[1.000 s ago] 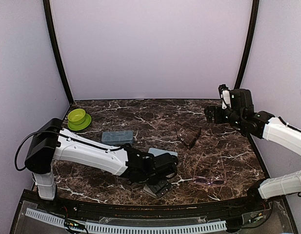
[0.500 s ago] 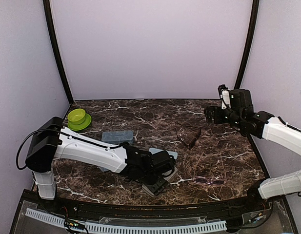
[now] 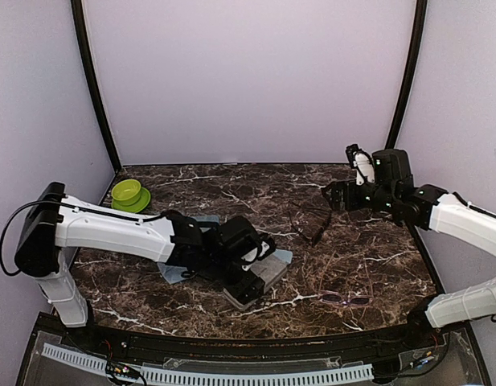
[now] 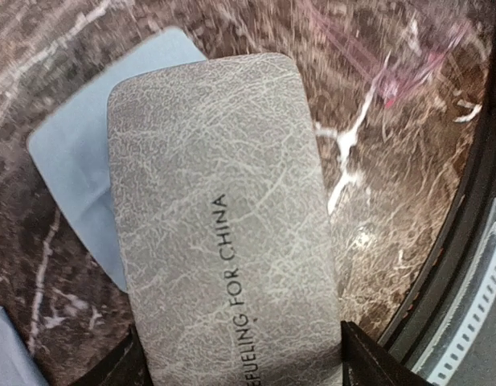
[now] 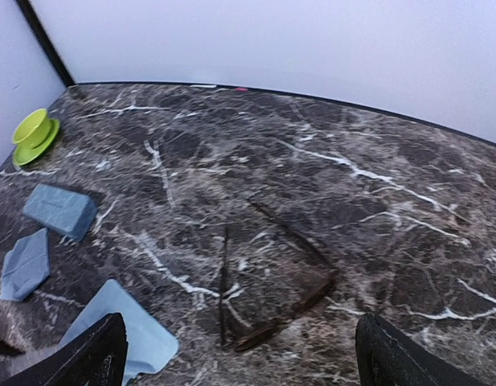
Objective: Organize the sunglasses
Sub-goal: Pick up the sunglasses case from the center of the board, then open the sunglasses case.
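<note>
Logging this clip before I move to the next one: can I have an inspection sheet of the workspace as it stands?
Surface: dark marble table, nothing spilled.
Job's things: dark-framed sunglasses lying open mid-table; pink-framed sunglasses near the front edge; neither in a case.
Clutter: grey case partly over a light blue cloth; blue-grey case; second cloth; green cup on saucer.
Grippers: left gripper closed on the grey case; right gripper open, empty, above the table.
Cables: black cable loop at the left arm's base.
Surroundings: lilac walls, black corner posts.
</note>
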### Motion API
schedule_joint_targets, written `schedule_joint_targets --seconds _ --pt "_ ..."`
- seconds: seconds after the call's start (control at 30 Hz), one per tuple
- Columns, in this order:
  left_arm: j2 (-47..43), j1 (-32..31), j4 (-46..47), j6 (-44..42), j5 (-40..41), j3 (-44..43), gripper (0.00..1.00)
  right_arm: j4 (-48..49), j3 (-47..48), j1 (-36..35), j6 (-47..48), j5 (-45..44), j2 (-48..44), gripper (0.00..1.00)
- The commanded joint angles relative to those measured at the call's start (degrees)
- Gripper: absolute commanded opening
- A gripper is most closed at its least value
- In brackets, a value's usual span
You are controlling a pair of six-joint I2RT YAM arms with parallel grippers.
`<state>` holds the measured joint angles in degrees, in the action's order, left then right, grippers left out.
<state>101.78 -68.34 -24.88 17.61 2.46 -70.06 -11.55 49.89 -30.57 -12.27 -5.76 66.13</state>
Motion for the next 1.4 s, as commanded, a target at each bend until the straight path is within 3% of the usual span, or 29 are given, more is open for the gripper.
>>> schedule_joint_targets --seconds 0.0,0.23,0.4,0.57,0.7,1.07,1.1,1.13,1.37 --pt "-10.05 4.47 6.82 -4.54 -5.47 3.02 0.00 5.28 -2.58 -1.86 0.70 15.94 0.50 1.00" --pt "-20.07 14.64 19.45 -4.21 -15.36 12.36 0.00 21.52 -8.33 -3.77 -5.11 36.61 2.32 1.00" --pt "-23.75 18.52 33.97 0.56 -25.52 19.31 0.00 32.08 -8.81 -6.48 -11.29 41.93 7.53 1.00" --pt "-23.83 19.00 42.60 5.40 -30.76 22.76 0.00 44.40 -8.91 -7.31 -12.10 42.29 13.16 1.00" --pt "-24.06 19.53 51.43 10.76 -33.76 25.73 0.00 48.27 -7.83 -7.66 -12.10 42.29 16.93 1.00" --pt "-20.89 19.64 59.25 15.67 -35.81 26.23 0.00 54.18 -8.49 -8.71 -12.10 42.29 18.65 1.00" --pt "-20.43 19.64 59.60 15.85 -36.11 25.95 0.00 54.86 -8.60 -8.78 -22.48 50.33 18.95 1.00" --pt "-20.00 19.64 59.72 16.00 -36.10 25.69 0.00 56.50 -8.80 -8.89 -25.78 52.74 19.21 1.00" --pt "-18.33 19.64 63.00 17.31 -35.71 25.61 0.00 61.75 -9.27 -9.94 -29.62 54.72 21.62 0.99"
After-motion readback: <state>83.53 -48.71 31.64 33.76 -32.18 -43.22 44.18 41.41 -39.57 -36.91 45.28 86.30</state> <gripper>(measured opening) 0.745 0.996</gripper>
